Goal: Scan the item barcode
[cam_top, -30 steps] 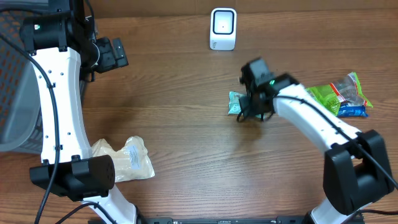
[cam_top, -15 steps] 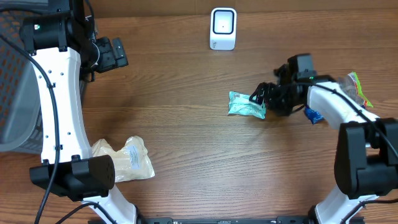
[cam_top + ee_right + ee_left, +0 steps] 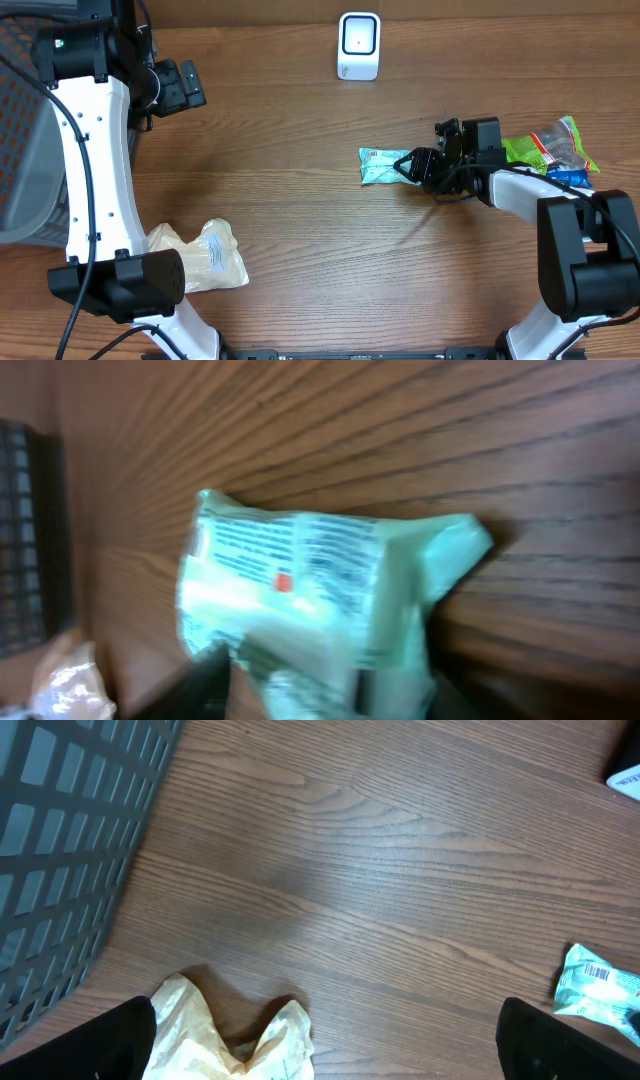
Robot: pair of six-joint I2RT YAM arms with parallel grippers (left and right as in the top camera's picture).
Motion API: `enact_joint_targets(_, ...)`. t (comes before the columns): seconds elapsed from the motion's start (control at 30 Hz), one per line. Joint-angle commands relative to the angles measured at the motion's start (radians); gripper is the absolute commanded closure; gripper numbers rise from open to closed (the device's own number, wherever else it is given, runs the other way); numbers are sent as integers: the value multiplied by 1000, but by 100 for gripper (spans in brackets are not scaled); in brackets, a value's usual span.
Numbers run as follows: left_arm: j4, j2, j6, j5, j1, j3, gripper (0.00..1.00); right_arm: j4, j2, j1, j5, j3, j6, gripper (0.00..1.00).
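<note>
Your right gripper (image 3: 412, 166) touches the pale green plastic packet (image 3: 380, 166), grip unclear, not yet at the white boxy scanner (image 3: 359, 45) beyond.

No words or numbers can be read. The mint-green packet (image 3: 300, 590) carries only blurred print. Its barcode (image 3: 597, 973) is too small.

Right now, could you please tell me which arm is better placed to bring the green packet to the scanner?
Right. The right gripper sits at the green packet's end, with the scanner close by; the left gripper hangs open at the far side, away from both.
</note>
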Motion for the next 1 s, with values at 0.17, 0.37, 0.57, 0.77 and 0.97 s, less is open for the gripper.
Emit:
enact_joint_targets(0.17,-2,-13,26,4,4,14,0,42,56,0,-20,-34,-54,93)
enact_joint_targets(0.37,-2,-13,26,4,4,14,0,-72,6,0,-116,78,-97,96)
enact_joint_targets(0.57,-2,-13,26,4,4,14,0,-331,-83,0,-207,267,-272,96)
enact_joint_targets(0.77,-2,-13,26,4,4,14,0,-364,-196,0,-232,380,-321,96)
enact_joint_targets(0.97,-2,-13,26,4,4,14,0,-351,-247,2,-132,422,-347,96)
